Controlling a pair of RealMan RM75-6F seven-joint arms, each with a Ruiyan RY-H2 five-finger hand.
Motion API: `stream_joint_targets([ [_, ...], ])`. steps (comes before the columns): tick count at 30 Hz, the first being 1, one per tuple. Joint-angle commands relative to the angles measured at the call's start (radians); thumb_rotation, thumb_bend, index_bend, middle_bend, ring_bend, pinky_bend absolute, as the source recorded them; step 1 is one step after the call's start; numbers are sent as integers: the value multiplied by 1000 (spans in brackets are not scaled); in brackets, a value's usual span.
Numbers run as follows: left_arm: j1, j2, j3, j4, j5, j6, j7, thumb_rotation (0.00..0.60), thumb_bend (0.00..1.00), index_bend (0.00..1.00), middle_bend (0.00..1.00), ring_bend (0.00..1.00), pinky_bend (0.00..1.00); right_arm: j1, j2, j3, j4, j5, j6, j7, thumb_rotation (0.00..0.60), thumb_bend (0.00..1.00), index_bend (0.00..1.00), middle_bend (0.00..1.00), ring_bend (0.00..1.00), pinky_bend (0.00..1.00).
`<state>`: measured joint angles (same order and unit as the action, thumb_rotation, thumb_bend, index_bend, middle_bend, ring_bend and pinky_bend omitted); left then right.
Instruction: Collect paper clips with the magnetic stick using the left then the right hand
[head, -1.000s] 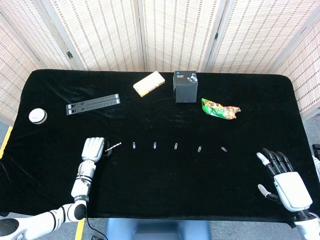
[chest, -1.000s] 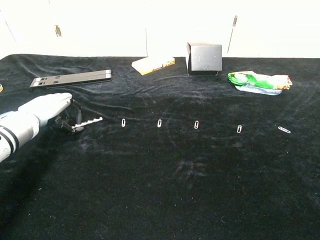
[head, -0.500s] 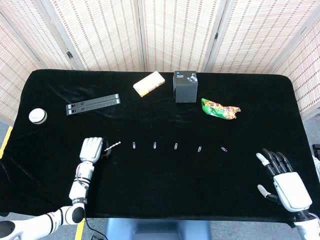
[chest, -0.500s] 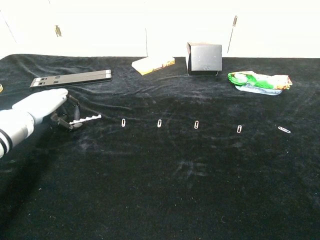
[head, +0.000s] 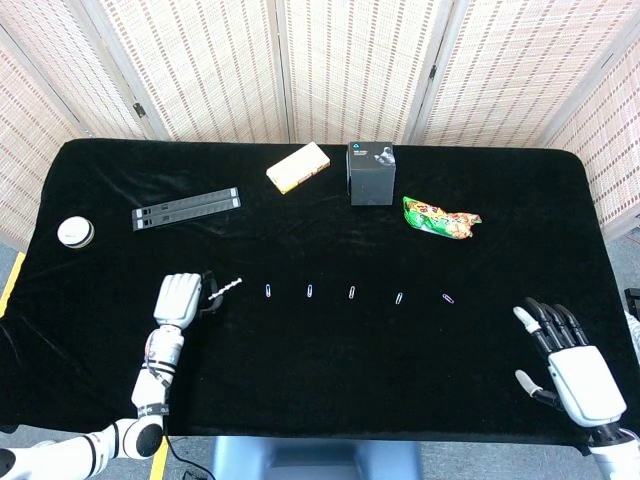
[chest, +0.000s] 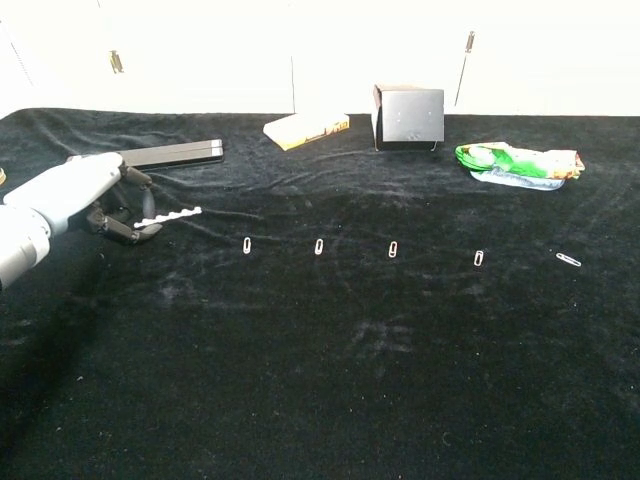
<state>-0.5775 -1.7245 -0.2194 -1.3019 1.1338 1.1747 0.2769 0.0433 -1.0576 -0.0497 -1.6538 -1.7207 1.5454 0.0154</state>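
My left hand (head: 180, 298) (chest: 75, 196) holds the magnetic stick (head: 226, 289) (chest: 168, 215), a short white rod pointing right, lifted a little above the black cloth. Several paper clips lie in a row to its right: the nearest one (head: 268, 291) (chest: 246, 245), then others (head: 352, 293) (chest: 393, 249) out to the farthest clip (head: 448, 298) (chest: 568, 259). The stick's tip is a short way left of the nearest clip, apart from it. My right hand (head: 570, 355) hovers open over the table's near right, fingers spread, holding nothing.
At the back of the black table (head: 320, 380) lie a long black strip (head: 186, 209) (chest: 142, 156), a yellow block (head: 298, 166) (chest: 305, 127), a black box (head: 371, 174) (chest: 409, 116) and a green snack bag (head: 441, 218) (chest: 517, 163). A white round tin (head: 75, 233) sits at far left.
My left hand has risen and drawn slightly left and back, lifting the magnetic stick off the cloth. The right hand and the clips have stayed put.
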Motion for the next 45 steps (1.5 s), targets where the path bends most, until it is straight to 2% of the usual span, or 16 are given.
stream_joint_targets([
  [1,0,-1,13,-31,28,12,6,600,461,839,1000,1000,1000,-6,3,0,4,-5,13,12,600,291,0,0,0,0],
  [7,-17,-31,24,-34,52,-5,18,600,463,840,1000,1000,1000,-14,7,0,13,-5,29,31,600,291,0,0,0,0],
  [14,-62,-86,-11,37,25,-61,17,600,469,840,1000,1000,1000,-18,12,1,20,12,25,51,600,291,0,0,0,0],
  [28,-95,-131,-14,115,23,-103,9,600,468,840,1000,1000,1000,-30,16,8,26,34,33,64,600,291,0,0,0,0],
  [39,-84,-112,-28,72,47,-54,-10,600,469,840,1000,1000,1000,-28,17,8,22,32,24,60,600,291,0,0,0,0],
  [45,-82,-114,-19,37,70,-34,-5,600,469,840,1000,1000,1000,-41,21,6,24,21,52,72,600,291,0,0,0,0],
])
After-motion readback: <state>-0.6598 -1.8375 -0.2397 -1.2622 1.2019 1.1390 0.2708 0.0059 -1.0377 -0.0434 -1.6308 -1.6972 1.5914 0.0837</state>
